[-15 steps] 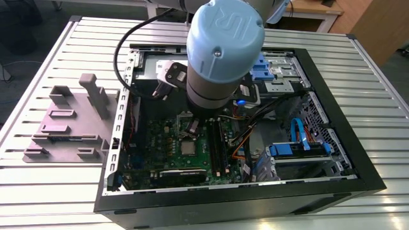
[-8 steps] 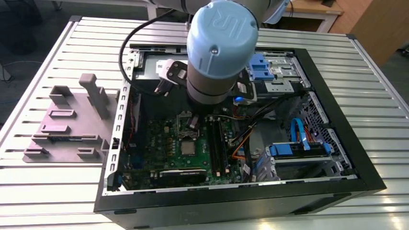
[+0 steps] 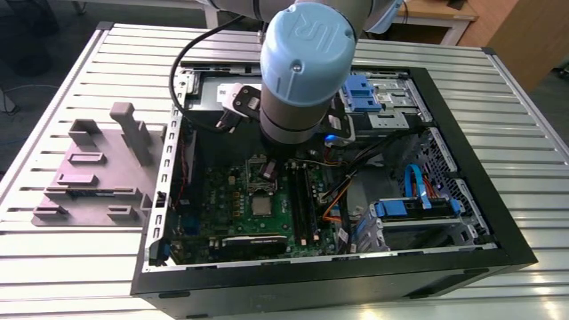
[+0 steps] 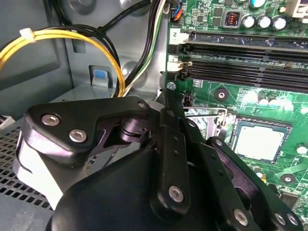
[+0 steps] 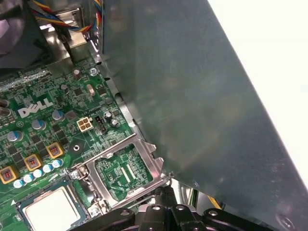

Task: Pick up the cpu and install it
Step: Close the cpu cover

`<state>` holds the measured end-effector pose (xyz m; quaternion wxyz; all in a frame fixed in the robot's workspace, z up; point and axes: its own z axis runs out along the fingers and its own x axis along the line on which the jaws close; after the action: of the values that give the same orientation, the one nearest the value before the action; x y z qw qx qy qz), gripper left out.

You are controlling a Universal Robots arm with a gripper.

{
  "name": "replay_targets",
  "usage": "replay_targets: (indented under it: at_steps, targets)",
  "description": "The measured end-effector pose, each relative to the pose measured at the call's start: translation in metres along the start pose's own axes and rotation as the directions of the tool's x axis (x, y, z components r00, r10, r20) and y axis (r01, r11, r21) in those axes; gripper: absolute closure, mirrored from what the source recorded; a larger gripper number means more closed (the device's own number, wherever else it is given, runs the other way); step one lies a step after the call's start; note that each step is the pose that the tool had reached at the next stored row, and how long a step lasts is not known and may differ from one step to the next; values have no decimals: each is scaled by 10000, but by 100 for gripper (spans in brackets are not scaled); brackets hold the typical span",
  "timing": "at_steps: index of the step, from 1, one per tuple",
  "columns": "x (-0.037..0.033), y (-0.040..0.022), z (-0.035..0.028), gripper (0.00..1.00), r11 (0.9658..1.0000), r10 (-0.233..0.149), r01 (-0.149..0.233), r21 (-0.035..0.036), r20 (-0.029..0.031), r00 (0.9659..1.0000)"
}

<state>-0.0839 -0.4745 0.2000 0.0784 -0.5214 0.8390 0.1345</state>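
Your cpu [image 4: 258, 140] sits seated in the motherboard [image 4: 269, 91] socket, bracket [image 5: 126, 169] raised, while the claw [image 4: 169, 103] hovers beside it, fingers together.

- I've got the open black computer case [image 3: 462, 257] lying on the ribbed metal table [image 3: 80, 73], the large mauve-grey plastic tray with upright blocks [image 3: 93, 177] beside it on the exterior view's left.
- The green motherboard [image 3: 226, 200] lies flat inside the case.
- The small square silver-topped cpu [image 3: 261, 204] sits in its socket on that board, also seen in both wrist views [image 4: 258, 141] [image 5: 50, 209].
- My arm's gripper [image 4: 168, 139] hangs inside the case, near the cpu, over the open metal socket bracket [image 5: 122, 168].
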Motion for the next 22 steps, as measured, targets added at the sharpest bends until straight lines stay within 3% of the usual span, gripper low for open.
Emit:
replay_targets:
  at_steps: [11,22]
  targets:
    - [39,11,-12,89,10000,1,-1,0,0,10000]
    - [70,-3,-132,89,10000,0,0,0,0,10000]
